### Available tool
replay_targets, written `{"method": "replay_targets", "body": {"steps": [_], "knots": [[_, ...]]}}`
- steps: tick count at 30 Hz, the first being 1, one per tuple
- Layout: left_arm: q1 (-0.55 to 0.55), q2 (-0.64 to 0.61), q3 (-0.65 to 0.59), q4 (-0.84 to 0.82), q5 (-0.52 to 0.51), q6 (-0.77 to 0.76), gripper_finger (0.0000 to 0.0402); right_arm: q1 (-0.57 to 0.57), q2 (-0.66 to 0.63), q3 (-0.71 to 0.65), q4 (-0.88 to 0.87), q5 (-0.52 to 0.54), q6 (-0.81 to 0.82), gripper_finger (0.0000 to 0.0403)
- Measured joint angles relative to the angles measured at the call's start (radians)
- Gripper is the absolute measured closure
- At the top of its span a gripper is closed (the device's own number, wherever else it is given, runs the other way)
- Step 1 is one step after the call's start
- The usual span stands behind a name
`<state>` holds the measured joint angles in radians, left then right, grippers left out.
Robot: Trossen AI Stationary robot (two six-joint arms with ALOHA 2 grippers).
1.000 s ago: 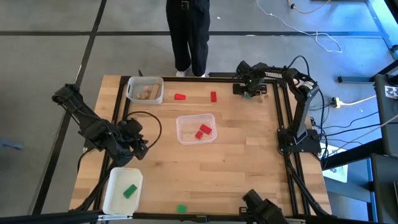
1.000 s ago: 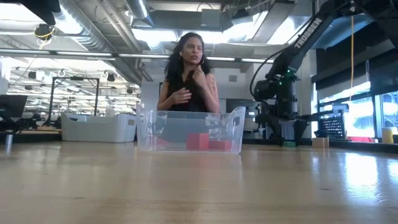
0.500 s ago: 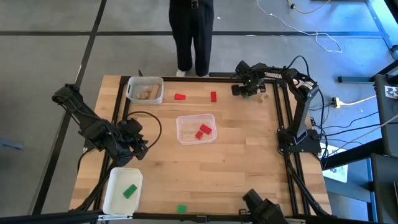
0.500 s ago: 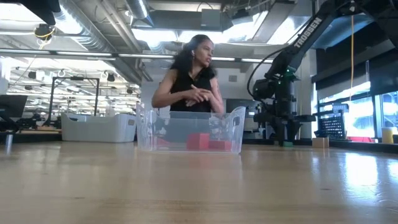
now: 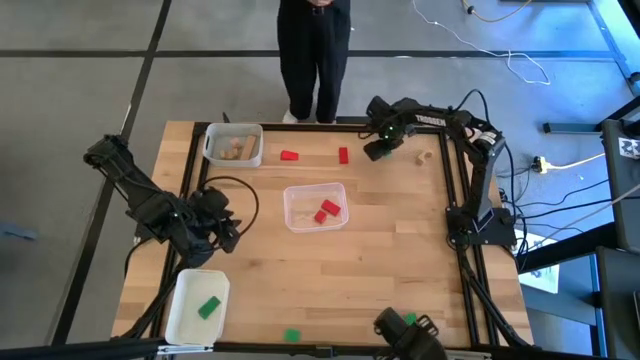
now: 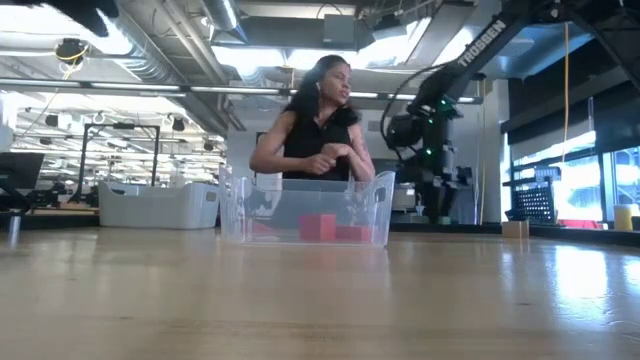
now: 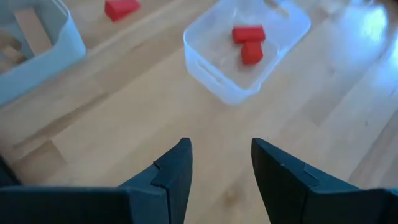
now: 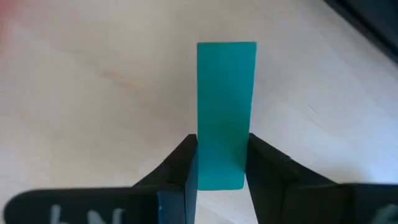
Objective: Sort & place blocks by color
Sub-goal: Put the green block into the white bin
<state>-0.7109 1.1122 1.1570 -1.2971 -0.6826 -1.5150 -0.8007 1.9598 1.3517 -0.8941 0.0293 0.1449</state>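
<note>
A green block [image 8: 226, 112] stands clamped between the fingers of the right gripper [image 8: 222, 163], which a second ago hung open over it at the worktop's [image 5: 390, 250] far right corner and has since lifted it clear and begun swinging inward (a tan block [image 5: 422, 157] is left behind there). That counts as one more green secured, and judging by the green piece already in the white tray [image 5: 183, 313] at the near left, it has the whole worktop to cross; the left gripper [image 7: 221, 163] waits near that tray, its fingers apart and empty
</note>
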Motion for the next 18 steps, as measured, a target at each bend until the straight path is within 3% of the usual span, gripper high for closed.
{"method": "replay_targets", "body": {"steps": [5,12,18], "knots": [[0.000,0.000,0.000,0.017,-0.076,0.000,0.0246,0.093,0.000,0.086,-0.040,0.054,-0.075,0.0303],[0.000,0.000,0.000,0.019,-0.090,0.002,0.0246,0.262,-0.002,0.254,-0.101,0.214,-0.155,0.0303],[0.056,0.000,0.000,0.019,-0.122,-0.153,0.0246,0.401,-0.003,0.416,-0.087,0.242,-0.261,0.0303]]}}
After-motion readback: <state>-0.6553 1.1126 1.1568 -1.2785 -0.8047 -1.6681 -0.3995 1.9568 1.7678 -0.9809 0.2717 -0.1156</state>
